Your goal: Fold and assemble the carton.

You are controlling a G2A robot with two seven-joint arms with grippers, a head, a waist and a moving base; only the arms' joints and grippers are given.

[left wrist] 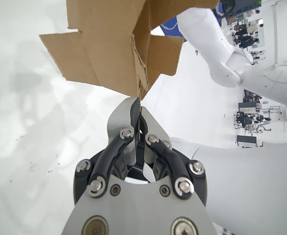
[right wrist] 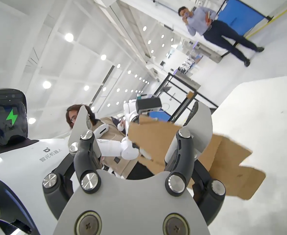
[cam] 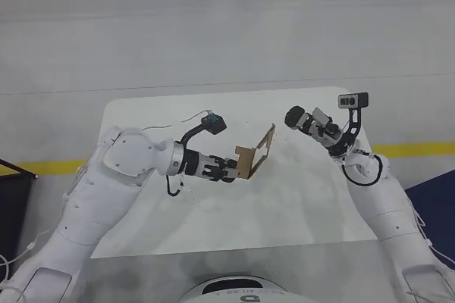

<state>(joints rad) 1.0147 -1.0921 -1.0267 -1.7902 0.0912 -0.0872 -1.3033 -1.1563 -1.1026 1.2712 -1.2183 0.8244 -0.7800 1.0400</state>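
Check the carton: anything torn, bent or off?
Mildly odd: the left gripper pinches the carton by one thin corner, and the corrugated edge beside that grip looks frayed and crumpled. The flaps splay unevenly. The right gripper is open, apart from it.

White, round-cornered table on a pale grey floor with a yellow stripe alongside.

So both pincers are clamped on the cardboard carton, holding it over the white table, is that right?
Not quite. Only the left pincer is clamped on the carton, holding it over the white table. The right wrist view shows the right pincer wide open, gripping nothing; in the top view it sits clear of the carton.
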